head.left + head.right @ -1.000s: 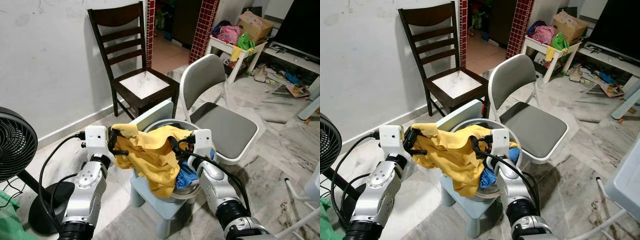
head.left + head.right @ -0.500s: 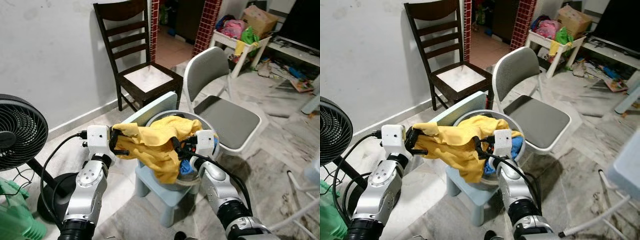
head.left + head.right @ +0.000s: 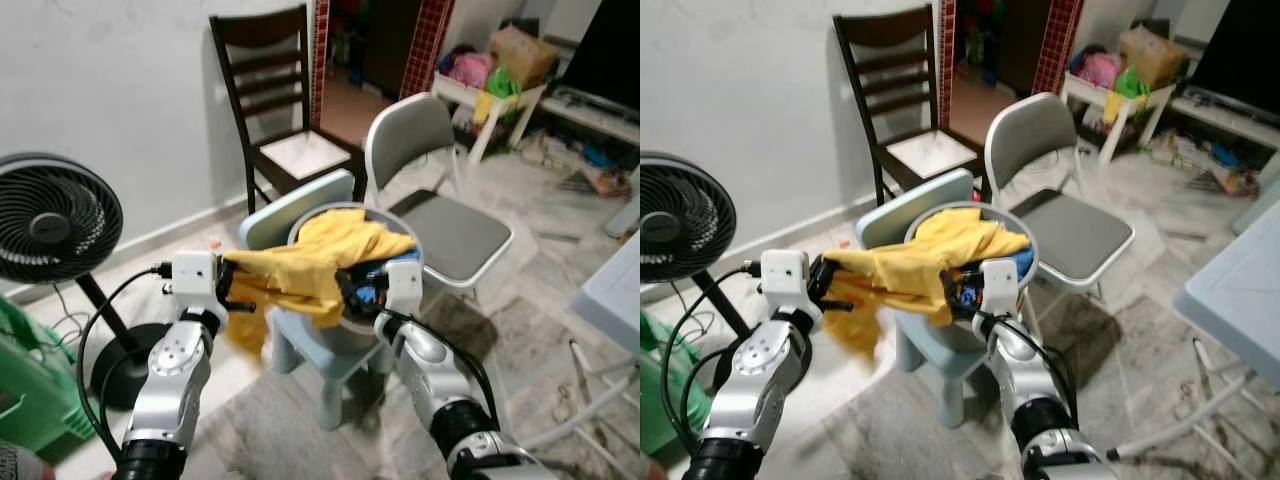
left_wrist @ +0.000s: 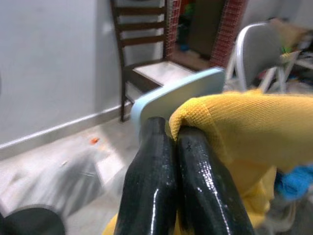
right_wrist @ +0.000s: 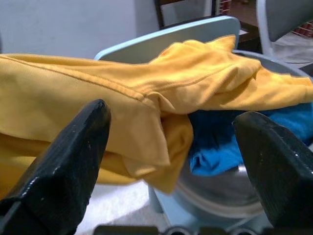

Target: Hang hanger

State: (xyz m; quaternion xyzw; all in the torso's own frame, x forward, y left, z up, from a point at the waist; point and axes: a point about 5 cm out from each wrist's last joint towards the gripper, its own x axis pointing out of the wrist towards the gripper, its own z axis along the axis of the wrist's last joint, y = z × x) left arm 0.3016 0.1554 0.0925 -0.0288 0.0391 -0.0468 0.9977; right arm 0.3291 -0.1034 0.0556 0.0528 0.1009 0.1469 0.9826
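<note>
- Since a second before, the camera had drawn back and swung left, bringing the fan (image 3: 55,230) into view; the yellow garment (image 3: 310,262) stretched out flatter from the basin (image 3: 1025,262).
- The left gripper (image 3: 226,285) was pressed together on the garment's edge, holding it taut to the robot's left.
- The right gripper (image 3: 350,287) stood spread, just before the cloth's middle.
- The garment's long axis ran left gripper to basin, on the pale blue stool (image 3: 335,360).
- No hanger could be made out.
</note>
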